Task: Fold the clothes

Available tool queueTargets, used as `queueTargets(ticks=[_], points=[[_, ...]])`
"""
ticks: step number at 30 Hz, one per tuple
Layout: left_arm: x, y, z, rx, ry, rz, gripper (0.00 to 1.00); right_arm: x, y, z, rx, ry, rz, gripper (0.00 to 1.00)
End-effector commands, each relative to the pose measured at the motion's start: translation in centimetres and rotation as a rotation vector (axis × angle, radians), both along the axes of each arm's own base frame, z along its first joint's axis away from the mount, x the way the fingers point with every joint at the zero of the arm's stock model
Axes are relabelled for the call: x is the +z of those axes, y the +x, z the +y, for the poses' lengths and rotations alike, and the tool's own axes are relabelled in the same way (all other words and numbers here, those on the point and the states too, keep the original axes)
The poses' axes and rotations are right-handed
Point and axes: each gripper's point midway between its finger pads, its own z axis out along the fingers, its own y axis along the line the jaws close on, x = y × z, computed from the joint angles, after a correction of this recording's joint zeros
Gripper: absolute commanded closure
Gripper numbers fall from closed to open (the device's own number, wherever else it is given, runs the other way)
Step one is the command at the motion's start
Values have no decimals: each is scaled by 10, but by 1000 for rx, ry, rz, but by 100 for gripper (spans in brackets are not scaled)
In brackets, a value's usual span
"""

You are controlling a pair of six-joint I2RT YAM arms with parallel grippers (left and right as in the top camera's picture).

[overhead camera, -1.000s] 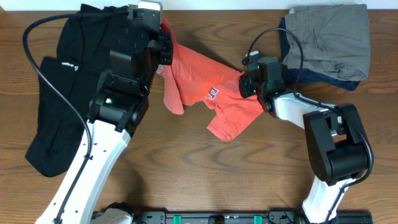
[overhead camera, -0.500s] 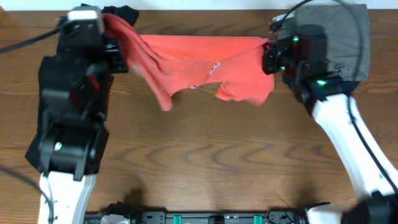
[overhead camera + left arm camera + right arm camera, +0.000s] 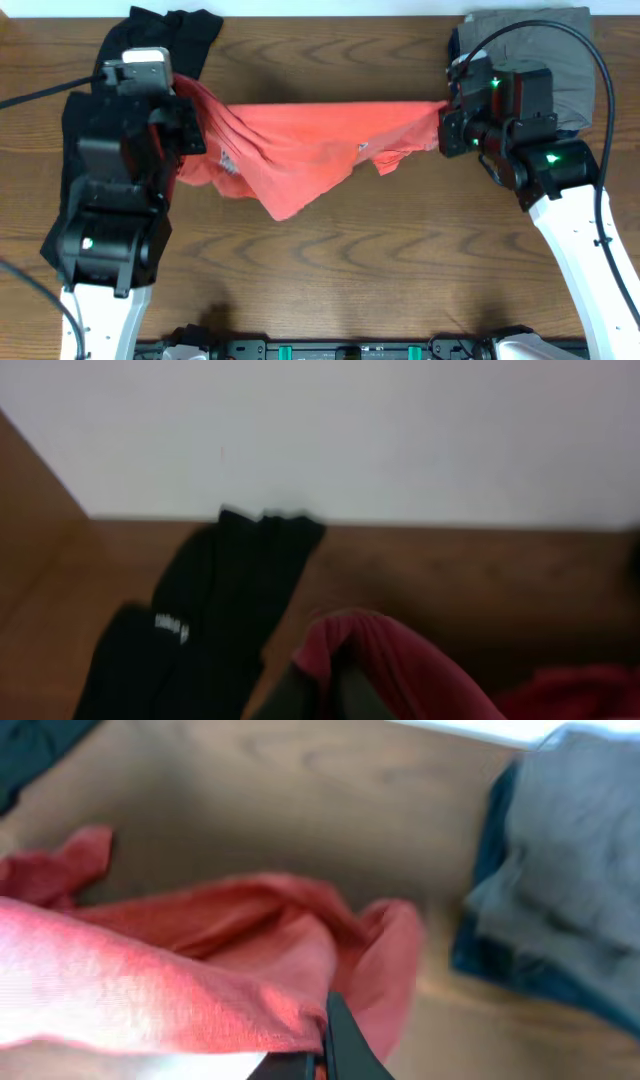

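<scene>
**Wood-grain table [image 3: 330, 270]: coral-red T-shirt [image 3: 300, 150] held at both ends**

Mid-table, the soft, creased T-shirt sags between the left gripper [image 3: 186, 108] and the right gripper [image 3: 446, 128]. Each is clenched on cloth with its fingertips buried. The print is mostly folded away. Farther back, a limp black garment [image 3: 190, 30] is half hidden, and a folded grey pile [image 3: 540, 45] is partly covered.

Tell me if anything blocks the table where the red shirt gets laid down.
Nothing visible. The red shirt hangs stretched between the left gripper and right gripper over bare table. The black garment lies off left, the gray pile off right.

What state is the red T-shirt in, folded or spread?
Spread, not folded: the red T-shirt hangs stretched between the left gripper and right gripper, both shut on it.
</scene>
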Motion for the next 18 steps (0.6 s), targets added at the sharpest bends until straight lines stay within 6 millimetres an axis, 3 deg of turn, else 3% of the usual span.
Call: queueTargets(ticks=[1, 7, 8, 9, 10, 12, 15, 18], points=[[-18, 4, 9, 40, 10, 72, 94, -16, -8, 12, 66, 43, 89, 99], [-48, -4, 24, 85, 17, 200, 94, -60, -44, 31, 144, 63, 326, 99], [-50, -6, 27, 95, 17, 210, 94, -66, -49, 33, 152, 56, 357, 95], [-51, -7, 31, 107, 15, 216, 94, -72, -52, 36, 158, 50, 382, 81], [-51, -7, 35, 118, 12, 217, 94, -75, -53, 37, 162, 47, 392, 59], [-51, -7, 41, 138, 10, 216, 94, -78, -51, 39, 165, 46, 395, 34], [-50, -8, 53, 182, -9, 210, 94, -79, -41, 28, 85, 35, 381, 26], [-52, -8, 66, 223, -18, 213, 94, -82, -29, 0, -85, -2, 374, 24]])
